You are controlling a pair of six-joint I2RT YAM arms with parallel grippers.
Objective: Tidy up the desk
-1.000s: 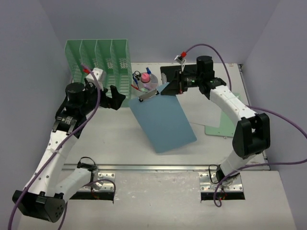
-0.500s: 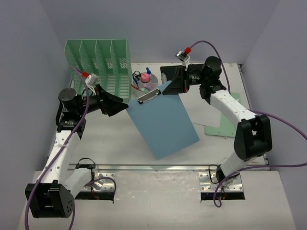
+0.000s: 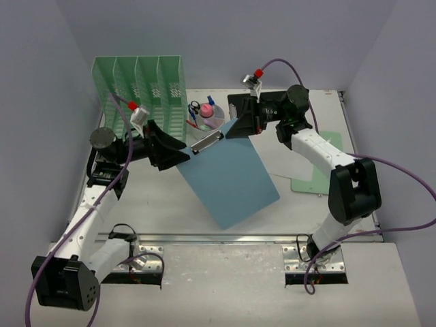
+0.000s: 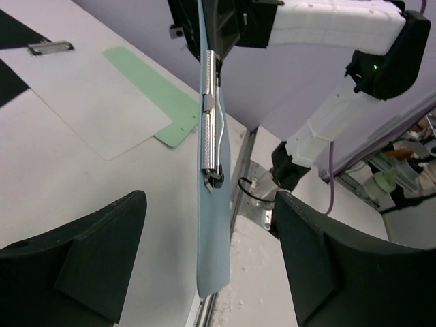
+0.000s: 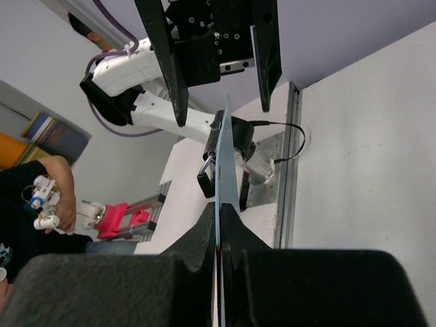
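A thin blue clipboard [image 3: 231,174], smooth and matt like sheet plastic, carries a bright chromed metal clip [image 4: 211,122] with a ribbed, glossy face. The fingers [image 4: 82,259] of the left gripper [image 4: 208,201] are matt black moulded plastic, as are those of the right gripper [image 5: 219,208]. The arm shells [image 4: 334,24] are white plastic with a slight sheen. The desk [image 3: 157,197] is a matt white top with a brushed metal rail [image 3: 218,238] along its near edge. At far left, the file rack [image 3: 139,88] is mint-green perforated plastic. At right lie a white clipboard [image 4: 82,95] and a pale green sheet [image 4: 163,95], both matt.
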